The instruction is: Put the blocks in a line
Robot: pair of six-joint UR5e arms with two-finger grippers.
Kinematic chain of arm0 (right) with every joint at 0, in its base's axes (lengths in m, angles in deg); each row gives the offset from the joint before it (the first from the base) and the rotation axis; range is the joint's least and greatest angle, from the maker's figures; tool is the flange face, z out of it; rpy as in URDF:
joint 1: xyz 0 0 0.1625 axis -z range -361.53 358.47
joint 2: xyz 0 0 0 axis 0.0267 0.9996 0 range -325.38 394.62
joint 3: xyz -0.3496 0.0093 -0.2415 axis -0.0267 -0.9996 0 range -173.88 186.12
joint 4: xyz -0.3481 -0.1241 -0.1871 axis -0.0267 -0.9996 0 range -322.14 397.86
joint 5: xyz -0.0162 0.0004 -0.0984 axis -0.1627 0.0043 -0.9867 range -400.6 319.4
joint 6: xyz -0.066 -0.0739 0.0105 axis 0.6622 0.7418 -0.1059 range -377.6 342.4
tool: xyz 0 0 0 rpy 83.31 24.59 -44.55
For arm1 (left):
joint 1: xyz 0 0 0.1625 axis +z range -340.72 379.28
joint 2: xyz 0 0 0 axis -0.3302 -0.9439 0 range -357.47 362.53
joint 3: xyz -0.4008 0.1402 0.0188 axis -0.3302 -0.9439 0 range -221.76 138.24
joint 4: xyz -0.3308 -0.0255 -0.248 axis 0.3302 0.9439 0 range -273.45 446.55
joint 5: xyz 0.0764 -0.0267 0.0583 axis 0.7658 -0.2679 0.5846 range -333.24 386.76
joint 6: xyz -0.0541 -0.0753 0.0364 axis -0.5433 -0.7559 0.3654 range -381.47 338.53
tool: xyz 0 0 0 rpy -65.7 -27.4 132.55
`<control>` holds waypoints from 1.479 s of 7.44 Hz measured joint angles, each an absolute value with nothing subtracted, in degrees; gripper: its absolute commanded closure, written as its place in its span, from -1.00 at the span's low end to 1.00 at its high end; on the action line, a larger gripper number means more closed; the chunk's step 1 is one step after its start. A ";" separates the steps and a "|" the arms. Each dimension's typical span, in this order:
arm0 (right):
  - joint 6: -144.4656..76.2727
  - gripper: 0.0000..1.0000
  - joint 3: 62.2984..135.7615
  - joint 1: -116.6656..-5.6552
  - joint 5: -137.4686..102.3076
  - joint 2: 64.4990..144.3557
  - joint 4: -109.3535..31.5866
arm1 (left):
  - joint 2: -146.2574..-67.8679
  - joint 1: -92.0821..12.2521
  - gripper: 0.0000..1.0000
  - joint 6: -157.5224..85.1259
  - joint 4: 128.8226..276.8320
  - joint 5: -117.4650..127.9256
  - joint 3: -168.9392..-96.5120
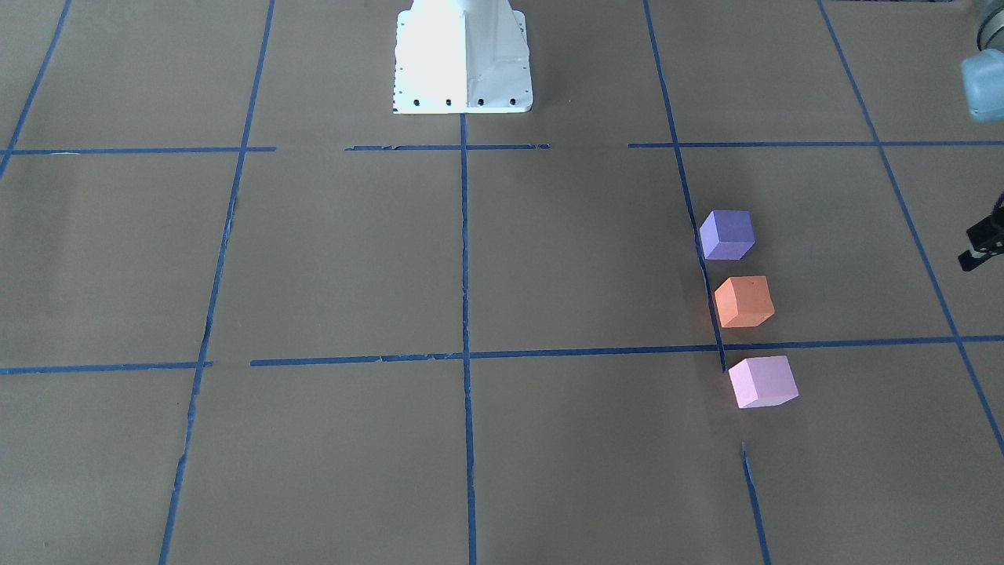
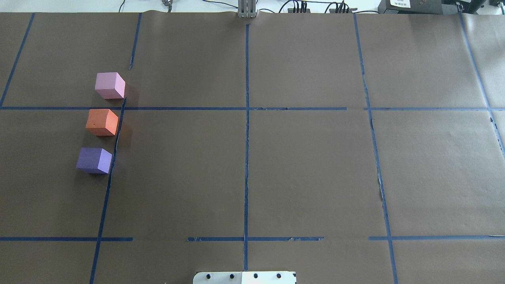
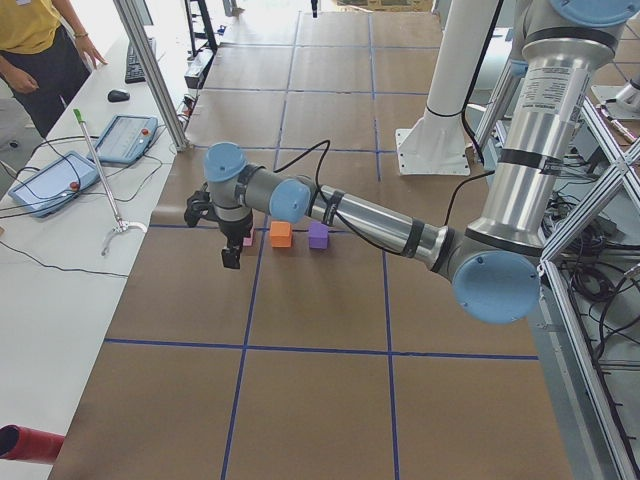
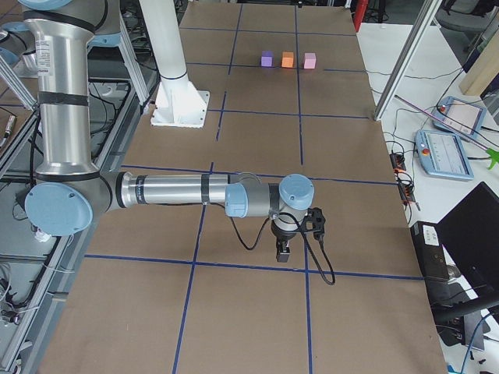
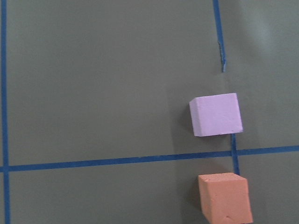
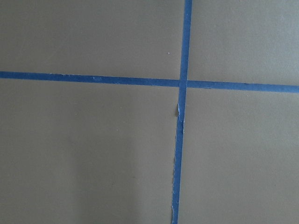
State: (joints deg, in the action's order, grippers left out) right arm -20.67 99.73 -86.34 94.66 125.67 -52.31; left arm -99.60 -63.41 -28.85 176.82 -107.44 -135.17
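Brown paper (image 2: 307, 165) crossed by blue tape covers the whole table. Toward its left edge, nearer the operators' side than the robot's, the three blocks stand in a row. The purple block (image 2: 94, 160) is nearest the robot, the orange block (image 2: 101, 122) is in the middle and the pink block (image 2: 109, 85) is farthest. Small gaps part them, and all three sit just on the outer side of one tape line (image 2: 102, 213).

The overhead view shows the full row but no arm. The left wrist camera sees only the pink and orange cubes, the orange one cut off by the lower border. From the table's left end, the left gripper (image 3: 232, 258) hangs above the paper and covers part of the pink cube. Its fingers are wide open and hold nothing. The front camera catches only a black scrap of that tool at its border.

The right gripper (image 4: 284, 251) hangs near the table's right edge, well apart from the blocks, and is equally wide open. Its wrist camera shows only paper and a tape crossing.
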 measured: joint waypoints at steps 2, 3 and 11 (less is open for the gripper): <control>-20.67 -1.00 99.73 -86.34 94.66 125.67 -52.35 | -99.20 -71.71 -0.98 -16.11 176.23 -107.46 -128.15; -20.67 -1.00 99.73 -86.34 94.66 125.67 -52.34 | -98.89 -74.12 -0.98 -13.19 175.23 -107.38 -126.54; -20.67 -1.00 99.73 -86.34 94.68 125.67 -52.36 | -95.98 -75.80 -0.99 -12.51 168.92 -107.65 -126.69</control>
